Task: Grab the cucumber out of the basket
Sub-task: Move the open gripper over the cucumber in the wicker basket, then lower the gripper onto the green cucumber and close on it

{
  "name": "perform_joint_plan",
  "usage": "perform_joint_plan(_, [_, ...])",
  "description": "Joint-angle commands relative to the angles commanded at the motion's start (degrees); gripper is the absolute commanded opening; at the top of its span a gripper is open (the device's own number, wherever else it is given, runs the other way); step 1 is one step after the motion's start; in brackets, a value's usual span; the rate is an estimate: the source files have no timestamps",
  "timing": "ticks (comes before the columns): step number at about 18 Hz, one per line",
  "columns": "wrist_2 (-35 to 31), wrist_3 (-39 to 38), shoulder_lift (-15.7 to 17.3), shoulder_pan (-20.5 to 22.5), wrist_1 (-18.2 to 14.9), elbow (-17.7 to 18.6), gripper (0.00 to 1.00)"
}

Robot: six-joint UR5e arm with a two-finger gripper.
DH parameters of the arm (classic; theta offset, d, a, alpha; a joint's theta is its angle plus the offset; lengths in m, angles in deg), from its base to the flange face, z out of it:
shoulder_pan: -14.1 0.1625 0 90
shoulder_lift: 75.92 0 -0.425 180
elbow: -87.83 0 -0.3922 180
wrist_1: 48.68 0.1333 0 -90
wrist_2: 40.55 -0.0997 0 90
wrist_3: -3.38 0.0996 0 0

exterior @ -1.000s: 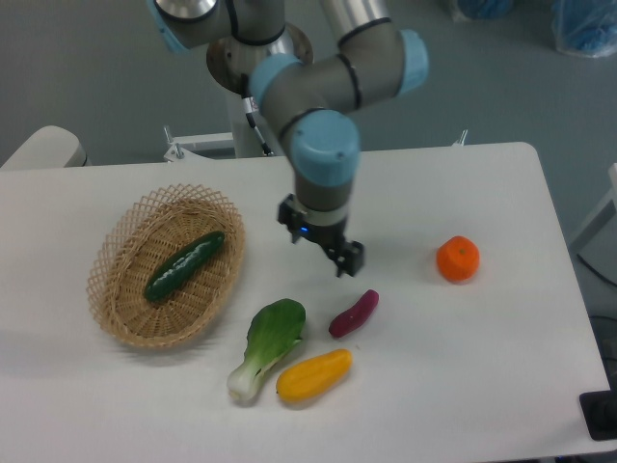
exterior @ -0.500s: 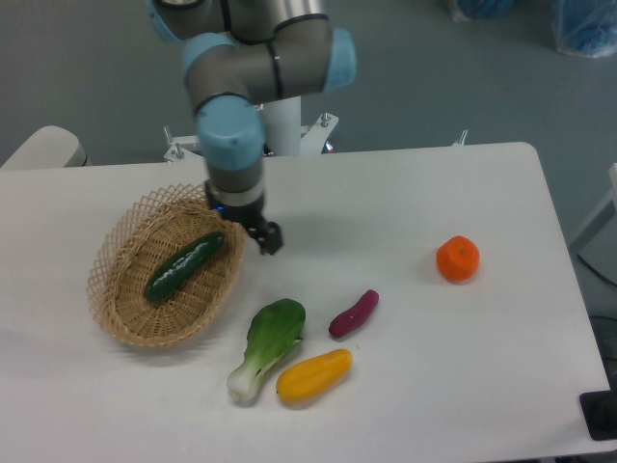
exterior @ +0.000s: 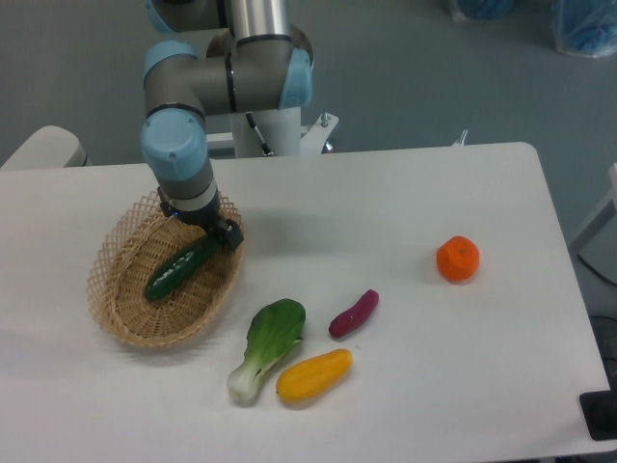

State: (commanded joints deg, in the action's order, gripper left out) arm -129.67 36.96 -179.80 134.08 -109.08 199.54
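Swinging left from frame centre, my pincer [exterior: 214, 231] now hovers over cucumber [exterior: 181, 267] in basket [exterior: 120, 309], jaw gap unclear; descent next.

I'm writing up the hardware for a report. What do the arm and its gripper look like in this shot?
The arm is made of silver-grey metal tubes joined by rounded joints with light blue caps. A thin dark cable runs beside its white base column. The gripper is small and black with short fingers, mounted below the blue-capped wrist. No logos or lettering can be made out.
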Motion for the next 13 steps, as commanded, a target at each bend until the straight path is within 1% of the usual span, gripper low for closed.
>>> perform_joint_plan(2, [0.1, -2.7, -1.1, -1.0, 3.2, -0.2, 1.00])
perform_joint_plan(3, [0.2, -3.8, -1.9, -1.2, 5.8, -0.1, 1.00])
perform_joint_plan(4, [0.3, -4.0, -2.2, -1.7, 6.5, -0.3, 1.00])
perform_joint_plan(13, [0.3, -4.7, -3.7, -3.3, 7.3, -0.2, 1.00])
